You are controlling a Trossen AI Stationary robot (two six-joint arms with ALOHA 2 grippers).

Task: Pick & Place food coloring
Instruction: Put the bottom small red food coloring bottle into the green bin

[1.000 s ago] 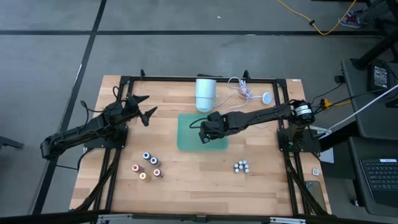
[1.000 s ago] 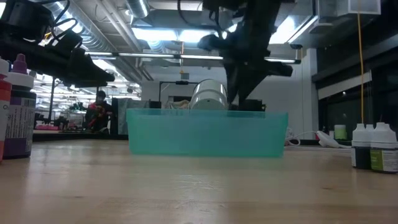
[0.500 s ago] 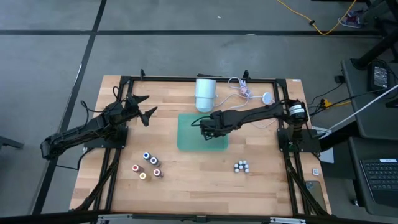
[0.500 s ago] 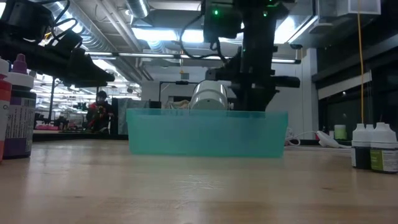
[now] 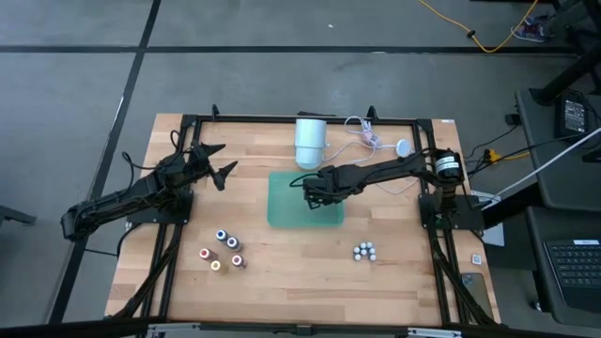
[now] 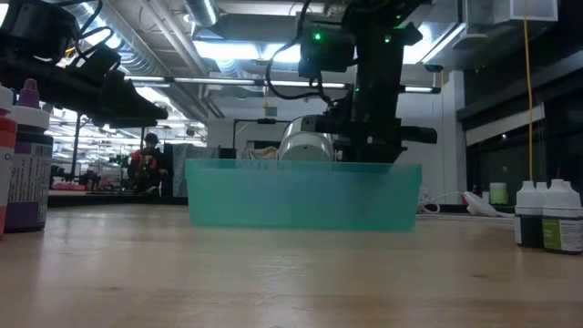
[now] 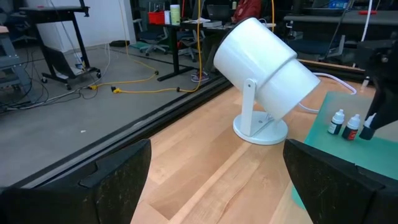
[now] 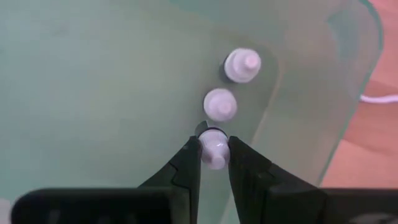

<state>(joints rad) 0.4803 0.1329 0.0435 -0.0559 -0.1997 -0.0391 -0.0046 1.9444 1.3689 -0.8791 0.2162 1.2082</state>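
My right gripper [image 8: 214, 163] points down into the green tray [image 5: 282, 214] and is shut on a tiny white-capped food coloring bottle [image 8: 214, 149]. Two more white-capped bottles [image 8: 221, 104] [image 8: 242, 65] stand upright on the tray floor just beyond it, in a row near the tray wall. On the wood stand a cluster of colour-topped bottles [image 5: 223, 250] and a cluster of white-topped ones [image 5: 364, 252]. My left gripper [image 5: 218, 161] waits open above the table's left far part. My right gripper pinches the bottle's white cap [image 8: 215, 144] between its two fingers, coming from above and pointing down. The bottle stands upright below the fingers inside the tray. Whether its base rests on the tray floor is hidden by the cap and fingers.
A large white cylinder on a round foot [image 5: 310, 141] stands just beyond the tray's far edge, with a white cord [image 5: 371, 139] beside it. In the low view the tray's wall [image 6: 301, 196] hides my right fingertips. Bare wood lies between the tray and the bottle clusters.
My right gripper has come down toward the floor inside the tray, staying shut on the bottle. The left arm has kept still.
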